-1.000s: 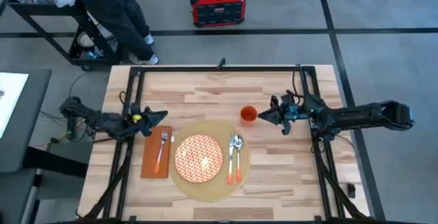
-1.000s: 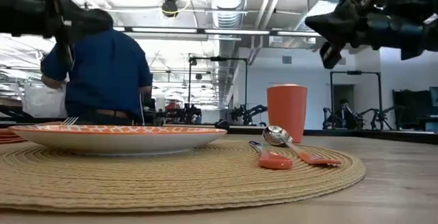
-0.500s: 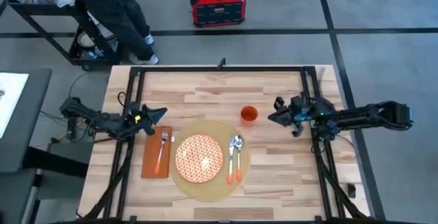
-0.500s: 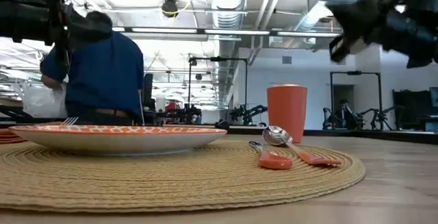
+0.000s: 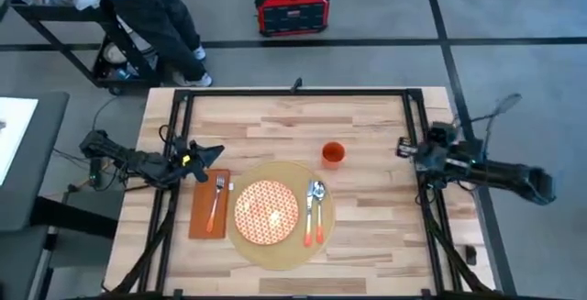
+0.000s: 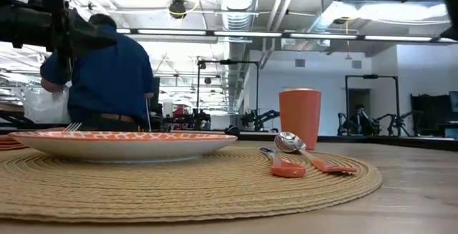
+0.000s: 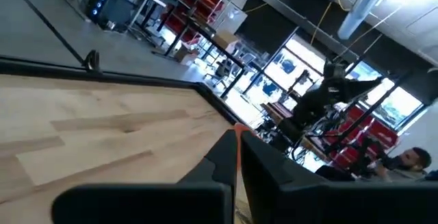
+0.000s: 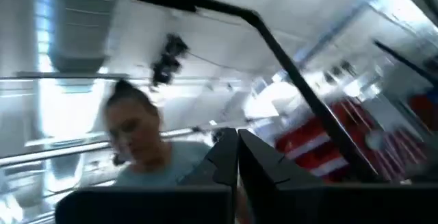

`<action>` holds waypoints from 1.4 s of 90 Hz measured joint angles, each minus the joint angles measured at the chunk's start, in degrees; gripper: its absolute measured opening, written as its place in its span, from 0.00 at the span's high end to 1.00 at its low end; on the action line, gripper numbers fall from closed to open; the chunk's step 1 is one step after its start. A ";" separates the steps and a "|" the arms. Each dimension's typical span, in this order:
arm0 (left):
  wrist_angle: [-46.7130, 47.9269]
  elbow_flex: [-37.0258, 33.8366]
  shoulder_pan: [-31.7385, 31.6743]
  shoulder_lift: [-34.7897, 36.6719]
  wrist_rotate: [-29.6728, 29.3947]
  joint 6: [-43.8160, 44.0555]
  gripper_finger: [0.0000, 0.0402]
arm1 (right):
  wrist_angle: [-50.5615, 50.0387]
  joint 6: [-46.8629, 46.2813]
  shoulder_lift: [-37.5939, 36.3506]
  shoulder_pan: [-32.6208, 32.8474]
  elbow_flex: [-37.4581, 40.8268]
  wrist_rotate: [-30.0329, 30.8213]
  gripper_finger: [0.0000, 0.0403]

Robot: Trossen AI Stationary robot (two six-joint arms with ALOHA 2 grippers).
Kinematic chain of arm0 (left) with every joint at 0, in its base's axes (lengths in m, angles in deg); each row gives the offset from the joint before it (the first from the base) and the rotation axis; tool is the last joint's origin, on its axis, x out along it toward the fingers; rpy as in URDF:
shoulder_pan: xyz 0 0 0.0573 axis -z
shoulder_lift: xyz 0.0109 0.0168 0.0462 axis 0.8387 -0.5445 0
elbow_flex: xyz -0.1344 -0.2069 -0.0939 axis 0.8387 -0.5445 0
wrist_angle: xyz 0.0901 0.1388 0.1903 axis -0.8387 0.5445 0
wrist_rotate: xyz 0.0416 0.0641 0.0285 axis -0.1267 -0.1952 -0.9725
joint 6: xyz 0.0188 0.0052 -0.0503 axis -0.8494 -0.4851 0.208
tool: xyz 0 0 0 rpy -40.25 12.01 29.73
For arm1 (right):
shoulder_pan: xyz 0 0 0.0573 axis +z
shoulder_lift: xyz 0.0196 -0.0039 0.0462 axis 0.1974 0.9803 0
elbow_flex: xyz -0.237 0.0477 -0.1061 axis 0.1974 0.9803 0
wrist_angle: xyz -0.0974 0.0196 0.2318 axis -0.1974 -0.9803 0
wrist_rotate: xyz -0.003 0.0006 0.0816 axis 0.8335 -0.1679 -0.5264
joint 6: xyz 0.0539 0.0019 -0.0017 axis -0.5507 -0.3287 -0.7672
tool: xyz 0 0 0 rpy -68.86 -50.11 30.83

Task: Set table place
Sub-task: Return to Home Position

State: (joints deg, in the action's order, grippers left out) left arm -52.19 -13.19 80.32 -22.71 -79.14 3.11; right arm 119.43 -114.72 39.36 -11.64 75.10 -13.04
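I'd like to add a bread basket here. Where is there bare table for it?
The widest bare wood of the table runs along the far side, between the back rail and the orange cup. Another patch lies between the placemat and the right rail. Crowded: the placemat with plate, spoon and knife, and the napkin with fork by the left hand.

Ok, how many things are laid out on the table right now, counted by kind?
Placemat: 1
Plate: 1
Napkin: 1
Cup: 1
Cutlery: 3 (fork, knife, spoon)
Total: 7
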 joint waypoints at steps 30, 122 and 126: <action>0.93 0.29 -0.07 0.06 2.19 0.08 1.00 | -45.43 29.53 -15.14 3.33 0.07 6.43 1.00; 1.48 0.41 -0.17 0.00 9.41 -17.05 1.00 | -73.51 78.70 -14.91 40.41 0.29 72.46 1.00; 1.37 0.41 -0.17 0.00 9.46 -17.07 1.00 | -73.58 77.66 -14.93 39.33 0.29 68.93 1.00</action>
State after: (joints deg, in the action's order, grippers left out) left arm -50.82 -12.79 80.14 -22.71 -69.68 -13.96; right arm 45.85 -37.06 24.42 27.68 75.39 55.90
